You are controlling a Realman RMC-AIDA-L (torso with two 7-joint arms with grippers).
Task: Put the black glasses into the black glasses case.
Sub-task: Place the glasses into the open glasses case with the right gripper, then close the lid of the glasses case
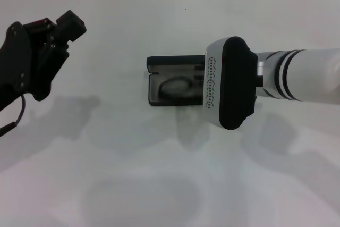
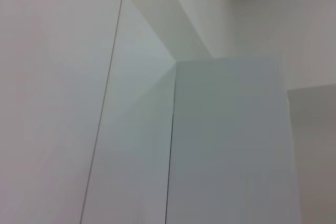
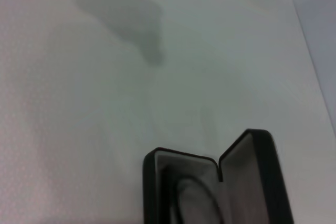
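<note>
I see the black glasses [image 1: 178, 86] lying inside the open black glasses case [image 1: 159, 81] on the white counter [image 1: 159, 174]. My right tool hangs over the case's right end, fingers hidden, so I cannot tell its opening. The left tool [image 1: 66, 25] is parked at far left; I cannot tell its state either.

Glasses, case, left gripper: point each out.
black glasses [image 1: 178, 85], head view, lens inside the case.
black glasses case [image 3: 262, 177], right wrist view, raised lid's lining.
left gripper [image 1: 66, 27], head view, black fingertip end.

I see a plain white table [image 1: 133, 174] filling the frame. Just right of centre in my head view, the black glasses case [image 1: 175, 81] lies open directly on it, its lid raised toward the frame's top.
</note>
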